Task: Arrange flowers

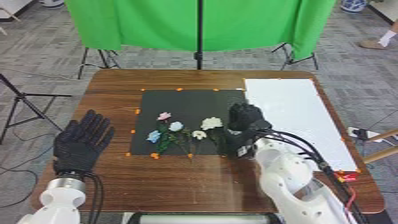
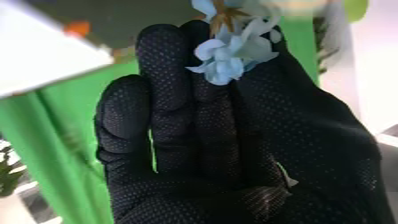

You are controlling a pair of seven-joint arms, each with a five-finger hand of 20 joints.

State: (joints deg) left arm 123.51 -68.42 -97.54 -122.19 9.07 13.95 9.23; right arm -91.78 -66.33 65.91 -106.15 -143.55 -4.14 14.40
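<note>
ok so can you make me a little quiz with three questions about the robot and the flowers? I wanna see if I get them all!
1. True or false: the left hand is open.
2. Pick one. The pink flower lies on: A) the white sheet; B) the black mat; C) the floor.
3. Fill in: in the right wrist view, the flower by the right hand is pale ___.

Key: 1. true; 2. B; 3. blue

Room over blk mat's (image 1: pixel 178 100) far half; flowers (image 1: pixel 211 123) block near half; R hand (image 1: pixel 247 117) at R edge.
</note>
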